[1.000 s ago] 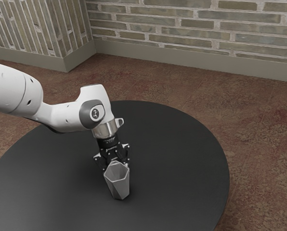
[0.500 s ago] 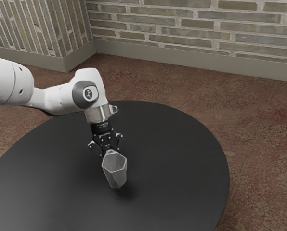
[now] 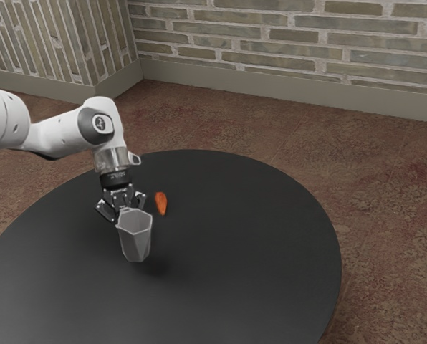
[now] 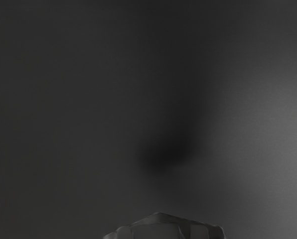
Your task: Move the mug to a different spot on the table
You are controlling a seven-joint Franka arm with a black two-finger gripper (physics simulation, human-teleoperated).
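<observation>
1. We have the black two-finger gripper (image 3: 122,212) clamped on the rim of the grey faceted mug (image 3: 135,236), on the rim's eleven o'clock side in the exterior view. One finger looks to be inside the wall and one outside, though the mug's own rim partly hides them, so we judge the grip mostly from the way the mug hangs.
2. The mug is upright and appears to be off the round black table (image 3: 264,236). Its dark shadow (image 3: 154,268) lies apart from its base, at about four o'clock of it. In the wrist view the mug's rim (image 4: 163,225) sits just under the hand, with the shadow (image 4: 163,153) on the table beyond.
3. The mug hangs over the table's middle, a little toward ten o'clock of the table's centre.
4. Progress, as we judge it: the grasp and the lift are done and the carry is in hand. What is left is to pick a bare spot, lower the mug, let go and pull clear.
5. A small orange tapered object (image 3: 161,203) lies on the table at about one o'clock of the mug, near it but not touching.
6. Count: one mug, one gripper, one orange object, one table.
</observation>
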